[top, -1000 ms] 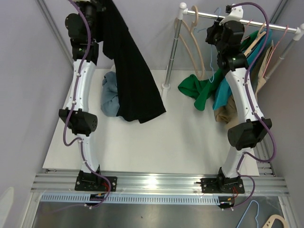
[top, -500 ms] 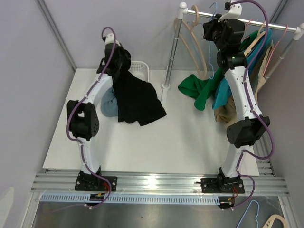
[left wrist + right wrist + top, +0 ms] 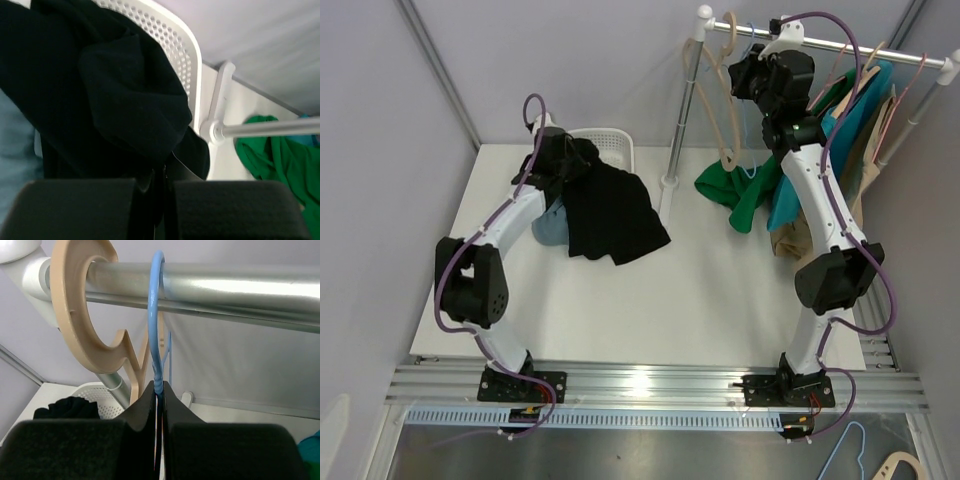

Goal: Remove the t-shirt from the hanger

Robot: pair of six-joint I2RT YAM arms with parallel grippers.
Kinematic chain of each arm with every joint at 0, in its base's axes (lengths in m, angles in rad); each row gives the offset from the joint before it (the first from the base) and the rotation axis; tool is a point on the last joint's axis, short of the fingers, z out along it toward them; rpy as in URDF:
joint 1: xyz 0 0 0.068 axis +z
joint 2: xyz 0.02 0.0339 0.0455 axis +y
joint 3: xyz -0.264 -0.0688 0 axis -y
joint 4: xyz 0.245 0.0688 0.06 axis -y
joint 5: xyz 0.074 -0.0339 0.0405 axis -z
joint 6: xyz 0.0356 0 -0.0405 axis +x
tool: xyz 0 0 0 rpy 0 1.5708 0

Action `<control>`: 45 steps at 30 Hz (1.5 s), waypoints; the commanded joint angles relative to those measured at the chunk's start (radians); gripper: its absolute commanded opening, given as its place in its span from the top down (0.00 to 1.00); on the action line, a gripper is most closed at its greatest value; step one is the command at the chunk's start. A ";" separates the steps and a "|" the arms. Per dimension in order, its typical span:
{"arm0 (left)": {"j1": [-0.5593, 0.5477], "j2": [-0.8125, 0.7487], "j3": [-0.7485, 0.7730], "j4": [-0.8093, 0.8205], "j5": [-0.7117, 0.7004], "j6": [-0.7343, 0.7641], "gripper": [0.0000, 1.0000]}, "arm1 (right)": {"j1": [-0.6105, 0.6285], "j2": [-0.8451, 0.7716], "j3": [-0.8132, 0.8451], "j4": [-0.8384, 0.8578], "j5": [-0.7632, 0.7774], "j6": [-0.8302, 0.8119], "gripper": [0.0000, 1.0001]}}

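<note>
- Left jaws: closed. The two black pads [image 3: 75, 210] nearly meet, and a fold of the black t-shirt [image 3: 115, 100] is pinched in the thin gap between them.
- Right jaws: closed on the thin wire of the blue hanger [image 3: 156, 315], just below its hook. The dark pads [image 3: 65, 450] taper up to that grip point.
- The blue hanger's hook sits over the metal rail [image 3: 225, 287]. Just beside it, on the left in my right wrist view, a wooden hanger [image 3: 75, 305] hooks over the same rail.
- The t-shirt [image 3: 610, 210] is on no hanger. Seen from above, it is bunched at my left jaws against the front of the white basket [image 3: 610, 140], and the rest spreads down flat onto the worktop [image 3: 700, 290].
- In my left wrist view the bunched cloth overlaps the perforated rim of the basket [image 3: 175, 45].
- A light blue cloth [image 3: 548, 230] lies on the worktop, touching the t-shirt's left edge beside my left arm.
- The upright post [image 3: 682, 110] stands on the worktop just right of the basket and carries the rail's left end.
- A green garment [image 3: 730, 185] droops right of the post. I cannot tell whether it hangs or rests on the worktop.
- A teal garment [image 3: 790, 195] and a tan garment [image 3: 790, 240] hang from the rail beside my right arm.
</note>
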 commanded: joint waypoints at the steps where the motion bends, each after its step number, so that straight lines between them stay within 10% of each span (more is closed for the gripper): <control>1: -0.003 -0.067 -0.048 0.072 0.083 -0.053 0.99 | 0.001 -0.063 -0.010 0.005 -0.010 -0.012 0.96; 9: 0.010 0.250 0.379 -0.249 0.273 0.051 0.89 | -0.009 -0.080 0.021 -0.043 -0.001 -0.017 0.70; 12: 0.017 0.240 0.496 -0.316 0.260 0.067 0.56 | -0.017 -0.098 0.052 -0.089 0.019 -0.027 0.68; 13: 0.017 0.218 0.493 -0.311 0.244 0.082 0.01 | -0.022 -0.107 0.055 -0.113 0.023 -0.029 0.68; 22: 0.013 -0.021 0.452 -0.354 0.174 0.151 0.01 | -0.043 -0.297 -0.041 -0.215 0.112 -0.012 0.66; 27: 0.010 -0.150 0.369 -0.337 0.180 0.174 0.00 | -0.045 -0.414 -0.103 -0.230 0.249 -0.030 0.34; 35: -0.058 -0.296 0.265 -0.296 0.143 0.157 0.01 | -0.055 -0.421 -0.036 -0.380 0.522 -0.012 0.35; 45: -0.162 -0.391 0.240 -0.314 0.069 0.217 0.00 | -0.092 -0.226 0.193 -0.571 0.485 0.051 0.36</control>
